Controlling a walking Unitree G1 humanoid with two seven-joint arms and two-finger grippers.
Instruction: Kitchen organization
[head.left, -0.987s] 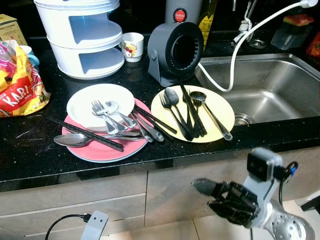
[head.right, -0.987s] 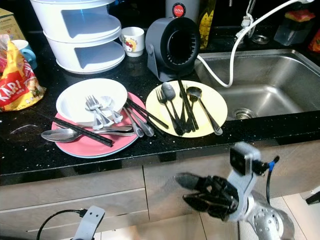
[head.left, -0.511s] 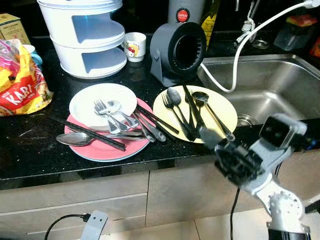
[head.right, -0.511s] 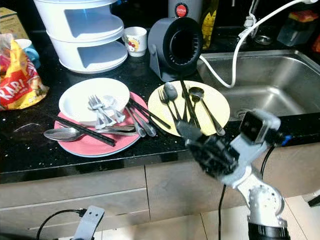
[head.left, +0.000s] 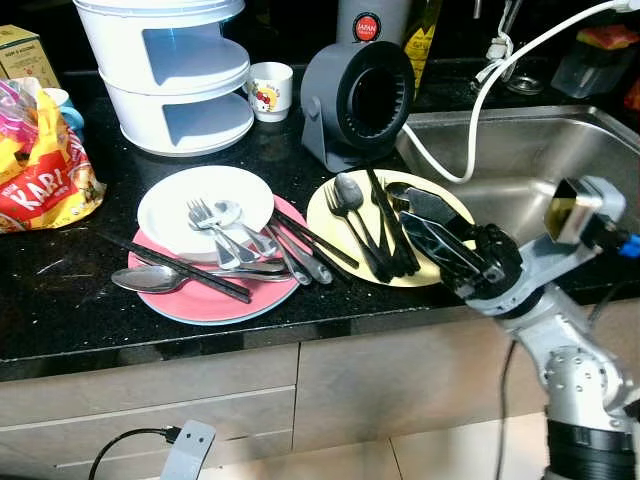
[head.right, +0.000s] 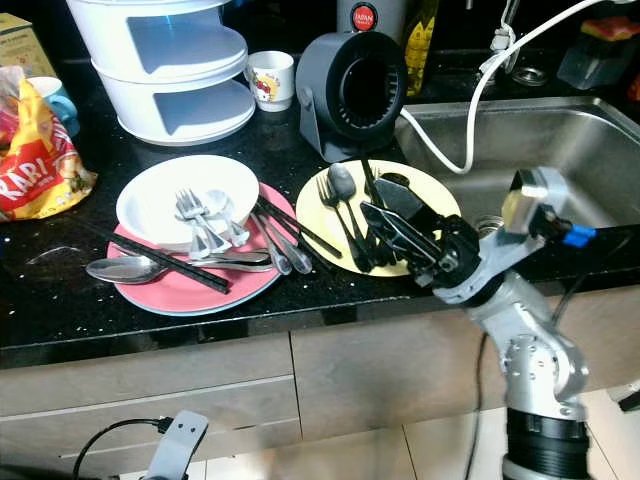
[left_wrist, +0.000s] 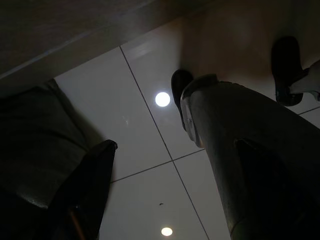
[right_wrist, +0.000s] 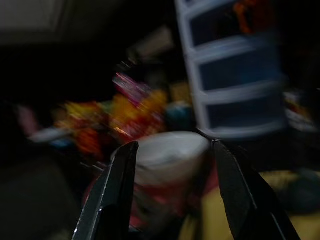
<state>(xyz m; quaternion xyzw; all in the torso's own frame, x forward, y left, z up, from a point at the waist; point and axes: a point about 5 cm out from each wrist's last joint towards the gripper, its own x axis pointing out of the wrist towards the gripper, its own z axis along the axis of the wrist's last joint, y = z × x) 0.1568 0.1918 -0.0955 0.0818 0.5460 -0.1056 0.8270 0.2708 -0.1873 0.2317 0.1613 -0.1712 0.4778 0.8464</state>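
right gripper (head.left: 405, 200) raised over the right part of the yellow plate (head.left: 447, 217), black fingers (right_wrist: 112, 192) spread apart and holding nothing, tips pointing toward the white bowl (head.left: 203, 208). hovered just above the black cutlery (head.left: 378, 222) lying on that plate; could not tell whether touching it. on the yellow plate: a black fork, black spoons and black chopsticks, laid lengthwise. just beside it, to the left, a pink plate (head.left: 190, 299) on the black counter (head.left: 60, 300), the white bowl stacked on it with silver forks (head.left: 208, 225) inside. across the pink plate's rim, a silver spoon (head.left: 150, 279) and a pair of black chopsticks (head.left: 175, 266); more dark utensils fanned out between the two plates. behind the yellow plate, a grey round holder (head.left: 357, 102) lying open-mouthed toward the camera. farther left, a white tiered rack (head.left: 170, 75), a small printed cup (head.left: 271, 91) and a yellow snack bag (head.left: 40, 165). to the right, a steel sink (head.left: 540, 165) with a white hose (head.left: 480, 95) draped into it. left gripper (left_wrist: 90, 195) hung low over pale floor tiles (left_wrist: 140, 145); fingers' state could not be made out in the dark.
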